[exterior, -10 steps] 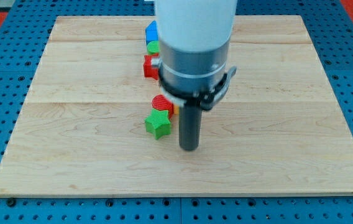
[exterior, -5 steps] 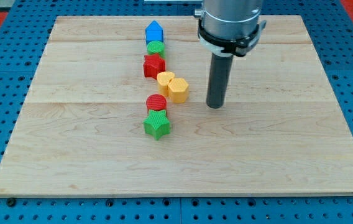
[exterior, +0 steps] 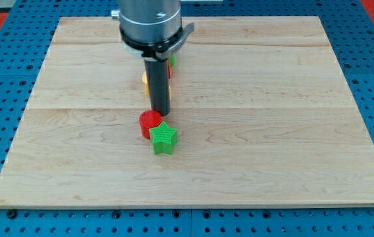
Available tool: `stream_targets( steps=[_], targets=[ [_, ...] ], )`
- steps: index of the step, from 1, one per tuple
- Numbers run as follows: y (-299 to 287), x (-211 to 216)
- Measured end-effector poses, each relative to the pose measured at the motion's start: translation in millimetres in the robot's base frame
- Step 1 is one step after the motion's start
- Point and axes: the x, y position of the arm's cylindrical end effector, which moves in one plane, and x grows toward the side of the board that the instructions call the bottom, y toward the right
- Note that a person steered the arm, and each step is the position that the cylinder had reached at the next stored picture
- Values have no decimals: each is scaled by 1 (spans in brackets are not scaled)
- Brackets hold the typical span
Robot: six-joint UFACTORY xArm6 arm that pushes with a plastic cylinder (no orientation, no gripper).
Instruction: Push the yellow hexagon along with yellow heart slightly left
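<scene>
My dark rod stands in the middle of the board, and my tip (exterior: 159, 113) is just above the red cylinder (exterior: 149, 122). The yellow hexagon and yellow heart are almost wholly hidden behind the rod. Only a yellow sliver (exterior: 145, 83) shows at the rod's left edge and another (exterior: 170, 88) at its right edge. I cannot tell which block is which. My tip is at their lower side.
A green star (exterior: 164, 137) lies against the red cylinder's lower right. A bit of red and green (exterior: 171, 60) peeks out to the right of the arm's collar, and the rest of that column of blocks is hidden behind the arm.
The arm has swung left from the right of the yellow blocks to stand in front of them. The red cylinder has shifted left and down, and the green star has barely moved.
</scene>
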Motion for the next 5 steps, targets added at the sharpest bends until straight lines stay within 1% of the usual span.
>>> stream_targets(
  steps=[1,2,3,5],
  targets=[
    [48,-4],
    [49,-39],
    [8,-49],
    [10,-8]
  ],
)
